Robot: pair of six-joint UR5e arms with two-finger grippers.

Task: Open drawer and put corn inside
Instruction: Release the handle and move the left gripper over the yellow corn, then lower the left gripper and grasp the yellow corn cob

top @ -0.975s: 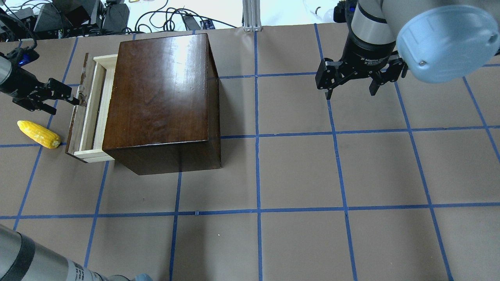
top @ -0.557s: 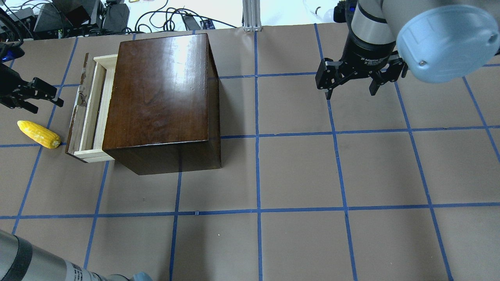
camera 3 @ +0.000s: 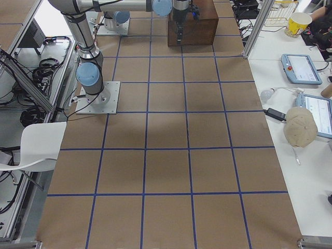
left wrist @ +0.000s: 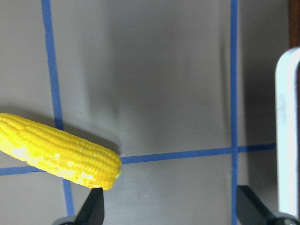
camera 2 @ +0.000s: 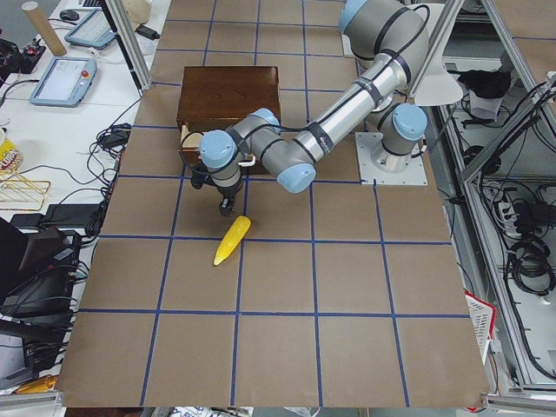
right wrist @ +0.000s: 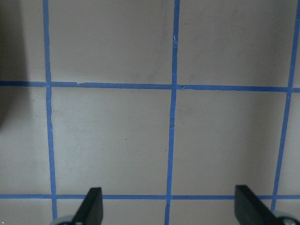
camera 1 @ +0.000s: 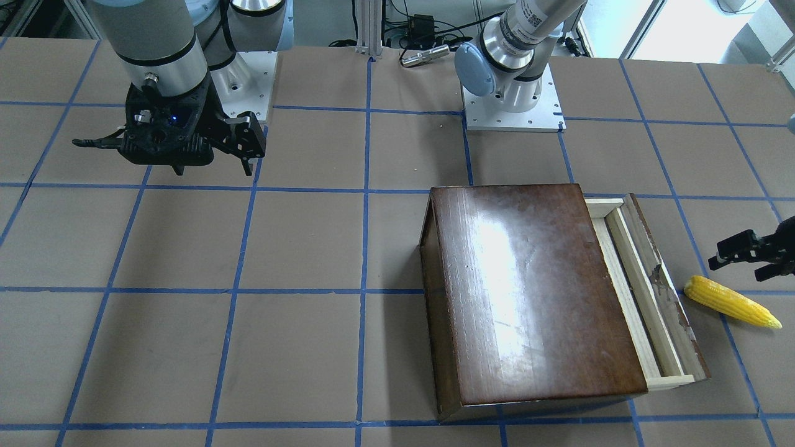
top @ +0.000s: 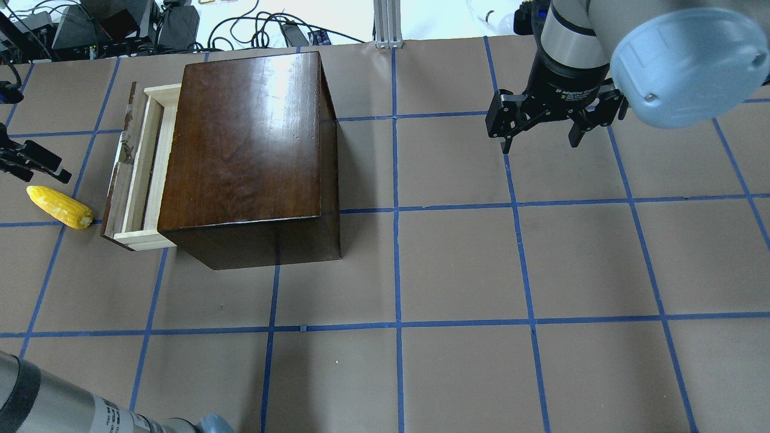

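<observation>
Brown-papered surface, gridded in blue tape. Corn: bright yellow, tapered, bumpy-kernelled, laid beside the part-opened drawer. Left pincer and right pincer are spread wide.

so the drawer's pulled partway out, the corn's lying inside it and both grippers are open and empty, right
Not quite: the corn is not inside the drawer. It lies on the table just outside the drawer's front panel, as the overhead exterior view shows. The rest holds: the drawer is pulled partway out, and the left gripper and right gripper are both open and empty.
</observation>
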